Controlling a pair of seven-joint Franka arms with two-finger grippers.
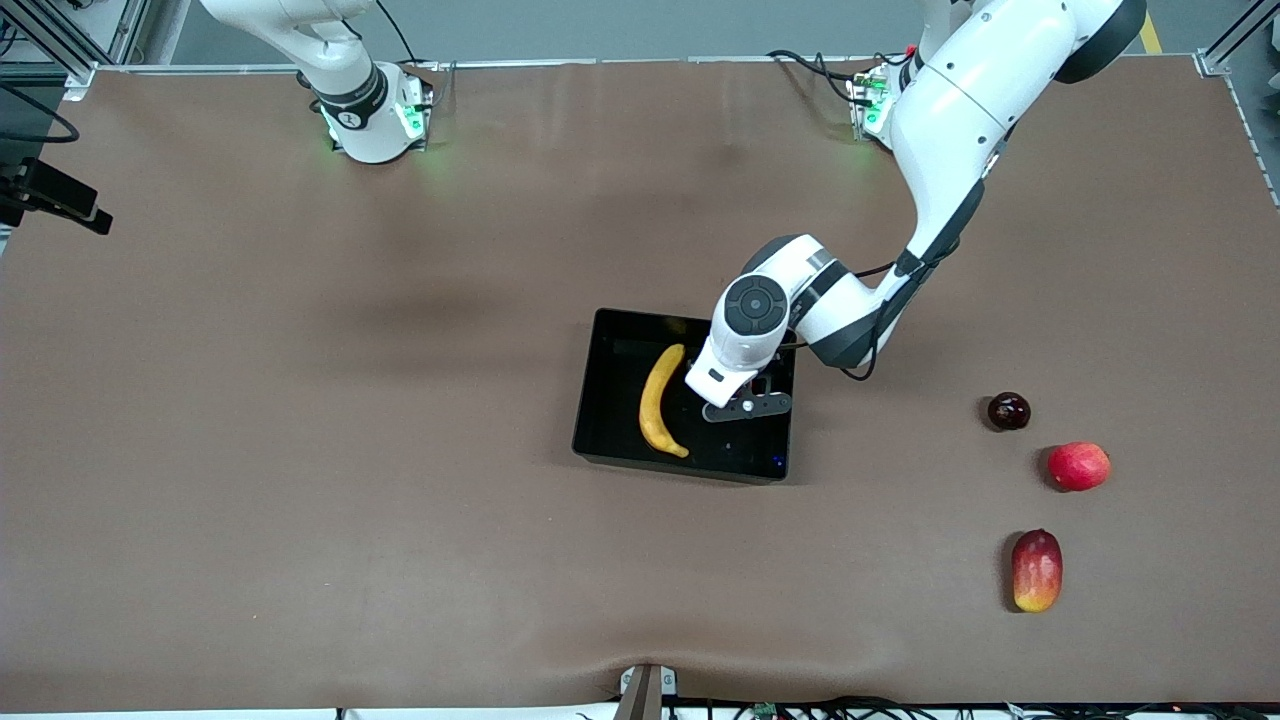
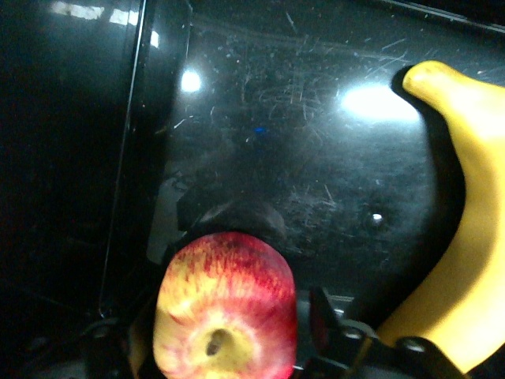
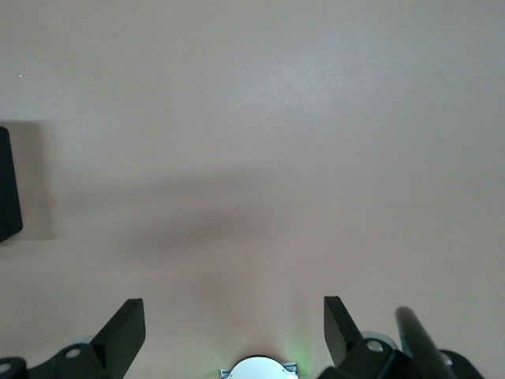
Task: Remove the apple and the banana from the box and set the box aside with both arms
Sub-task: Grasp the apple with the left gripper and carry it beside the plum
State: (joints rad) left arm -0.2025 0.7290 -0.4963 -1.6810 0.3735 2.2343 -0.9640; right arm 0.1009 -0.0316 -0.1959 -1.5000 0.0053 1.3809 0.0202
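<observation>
The black tray [image 1: 612, 425] sits mid-table. The yellow banana [image 1: 660, 402] lies in it, toward the right arm's end. My left gripper [image 1: 745, 402] reaches down into the tray beside the banana. In the left wrist view the left gripper [image 2: 229, 328] is closing on the red apple with yellow blush [image 2: 225, 296], just above the tray floor [image 2: 276, 134], with the banana [image 2: 465, 260] alongside. The hand hides the apple in the front view. My right gripper [image 3: 234, 332] is open and empty over bare table; its fingers show at the left edge of the front view.
A dark plum [image 1: 1008, 411], a red round fruit [image 1: 1078, 466] and a red-yellow mango [image 1: 1036, 570] lie toward the left arm's end of the table. A corner of the tray [image 3: 6, 185] shows in the right wrist view.
</observation>
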